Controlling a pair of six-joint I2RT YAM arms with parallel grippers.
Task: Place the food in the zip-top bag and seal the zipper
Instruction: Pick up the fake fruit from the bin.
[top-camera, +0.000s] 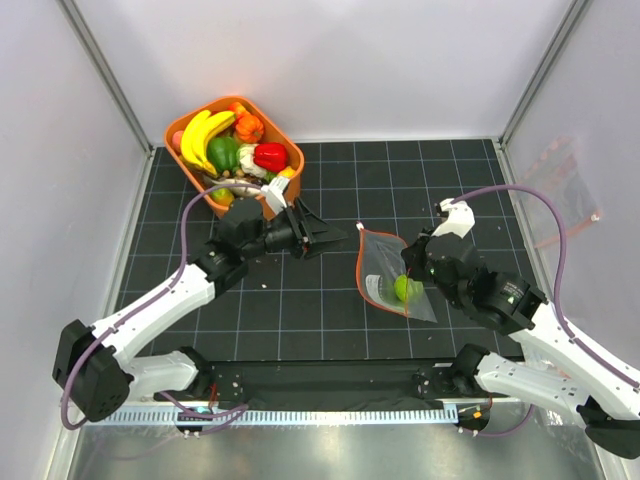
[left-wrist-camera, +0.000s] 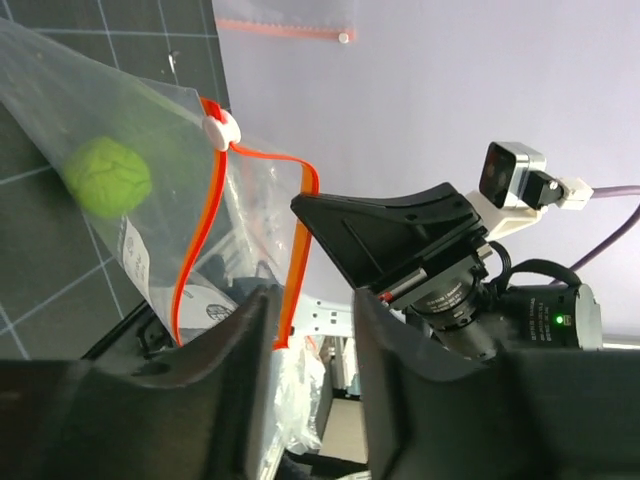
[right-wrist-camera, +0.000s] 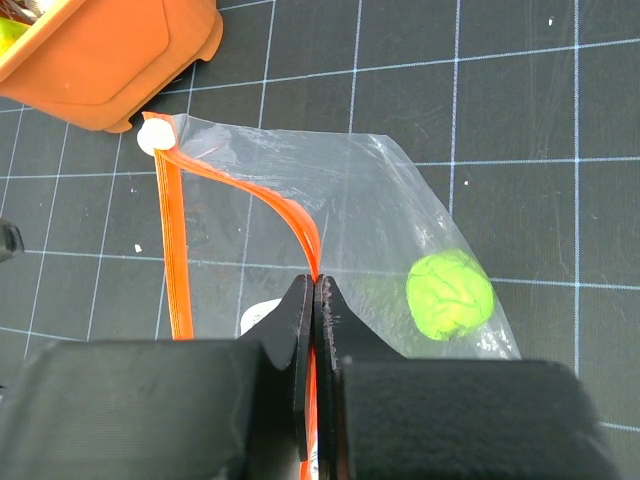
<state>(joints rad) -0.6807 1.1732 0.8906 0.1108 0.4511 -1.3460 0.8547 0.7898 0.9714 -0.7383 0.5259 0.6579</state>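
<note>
The right gripper (right-wrist-camera: 314, 285) clamps the zipper (right-wrist-camera: 176, 250) of the bag (right-wrist-camera: 380, 195), its mouth turned toward the left gripper (top-camera: 328, 236), parted and empty just beside.

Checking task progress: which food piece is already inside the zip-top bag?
The lime-green piece, visible through the clear zip-top bag; the other pieces, like the yellow bananas, sit in the orange tub.

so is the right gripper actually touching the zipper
Touching. The right wrist view shows the right gripper shut on one lip of the zipper at the zip-top bag mouth, the orange strip running straight between its closed fingertips with no gap.
</note>
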